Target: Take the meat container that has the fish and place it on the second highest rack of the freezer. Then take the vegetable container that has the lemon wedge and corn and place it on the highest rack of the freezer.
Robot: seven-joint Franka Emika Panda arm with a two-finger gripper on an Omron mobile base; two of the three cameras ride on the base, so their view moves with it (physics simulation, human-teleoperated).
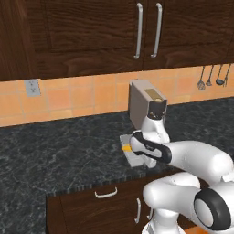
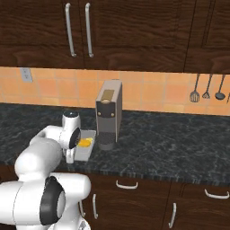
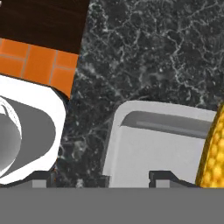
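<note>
hand view: end effector (image 3: 103,177) tips straddle the vegetable container (image 3: 157,148) wall (corn (image 3: 213,153) inside); grip apparently not closed. next: clamp, lift off worktop (image 3: 144,52).

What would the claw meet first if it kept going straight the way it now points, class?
Most likely the grey container holding the corn: the claw points down at its near wall on the counter. Depth is unclear.

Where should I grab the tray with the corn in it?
Judging by the hand view, take the near wall of the grey tray from above, one finger inside and one outside. The rim stands upright and bare there, and the corn lies along the opposite side. The gripper already straddles that wall.
</note>
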